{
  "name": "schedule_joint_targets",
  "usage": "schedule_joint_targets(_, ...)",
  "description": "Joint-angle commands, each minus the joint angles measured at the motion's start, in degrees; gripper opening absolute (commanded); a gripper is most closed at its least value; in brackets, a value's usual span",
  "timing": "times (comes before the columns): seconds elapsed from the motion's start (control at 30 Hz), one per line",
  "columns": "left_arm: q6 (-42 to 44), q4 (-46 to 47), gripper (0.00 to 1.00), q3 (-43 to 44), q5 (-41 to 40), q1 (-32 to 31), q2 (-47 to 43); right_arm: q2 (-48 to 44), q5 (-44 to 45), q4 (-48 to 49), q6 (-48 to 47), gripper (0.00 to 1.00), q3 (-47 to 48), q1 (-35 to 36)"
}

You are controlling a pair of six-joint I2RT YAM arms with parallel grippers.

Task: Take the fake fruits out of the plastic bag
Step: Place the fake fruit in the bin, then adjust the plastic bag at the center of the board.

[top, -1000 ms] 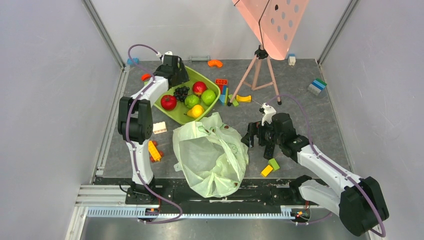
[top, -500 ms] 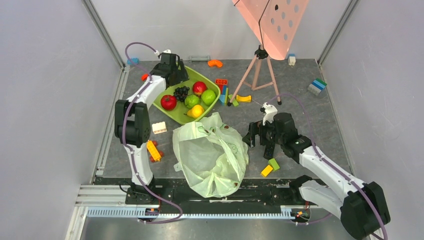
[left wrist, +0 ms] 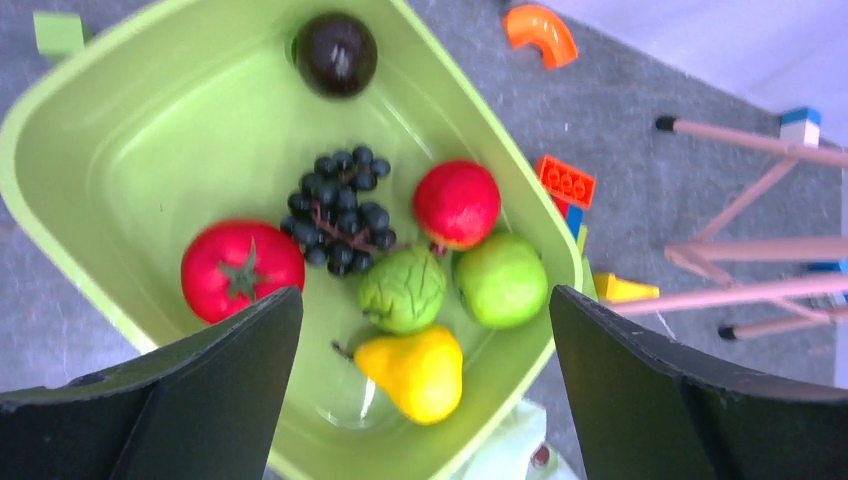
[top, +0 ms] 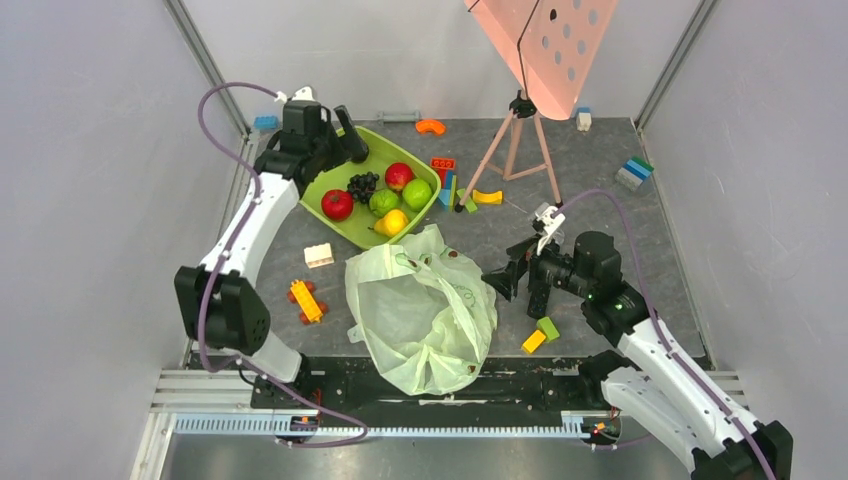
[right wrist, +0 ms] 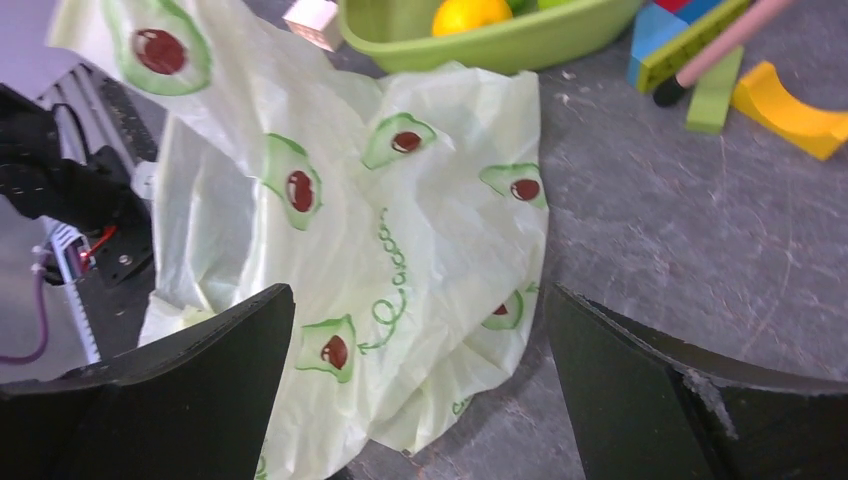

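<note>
The fruits are lying in the tub (left wrist: 120, 150) at the far left of the table, right under the left gripper (left wrist: 425, 300), whose jaws are standing wide apart and holding nothing. The grapes (left wrist: 340, 210) are sitting in the middle of the tub. The dark fruit (left wrist: 335, 52) is resting alone in the far corner. The two green fruits (left wrist: 500, 280) are lying side by side between the apple (left wrist: 457, 203) and the pear (left wrist: 415, 372), and the tomato (left wrist: 242, 270) is sitting left of the grapes.

The bag (top: 420, 310) is lying crumpled on the table between the two arms, its far edge just beside the tub. The right gripper (top: 515, 280) is hovering just beside the bag's right edge, jaws spread wide and empty. I cannot tell whether anything is lying inside the bag.

The table (top: 600, 200) is showing a grey, scuffed top, with white walls closing it in. Toy blocks (top: 541, 335) are lying scattered about, and a pink tripod (top: 515, 150) is standing at the back.

The left arm is stretching out to the far-left corner. The right arm is bending inward, its wrist raised and pointing at the bag.
</note>
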Motion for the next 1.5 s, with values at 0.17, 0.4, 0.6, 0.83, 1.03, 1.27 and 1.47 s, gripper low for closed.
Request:
schedule_joint_targets(0.17,-5.7,-2.7,1.0,-13.3,4.6,0.3,-18.2,-4.2,1.7,3.8,0.8,0.98,-2.4,0.1)
schedule_joint_targets(0.4,-4.9,-6.8,1.0,-20.4,7.4,0.3,-30.1,-6.7,10.1,2.0,1.0,0.98,-5.2,0.0)
schedule_joint_targets(0.6,-1.4,-12.0,1.0,-27.4,6.3,0.3,-40.1,-8.5,14.8,-1.3,1.1,0.98,-5.8,0.0)
schedule_joint_targets(0.83,2.4,-17.1,1.0,-33.1,2.8,0.3,-48.1,-12.5,6.7,1.3,1.8,0.98,-7.3,0.0)
schedule_joint_targets(1.03,2.7,-18.0,1.0,-34.8,2.3,0.3,-49.9,-12.3,3.6,10.6,7.7,0.98,-7.0,7.7)
schedule_joint_targets(1.27,3.3,-17.9,1.0,-35.1,1.1,0.3,-50.0,-0.4,24.9,11.1,7.1,0.98,-3.6,27.8)
schedule_joint_targets(1.47,3.5,-17.6,1.0,-35.7,0.2,0.3,-51.3,8.7,35.5,11.7,6.9,0.98,-1.4,31.4)
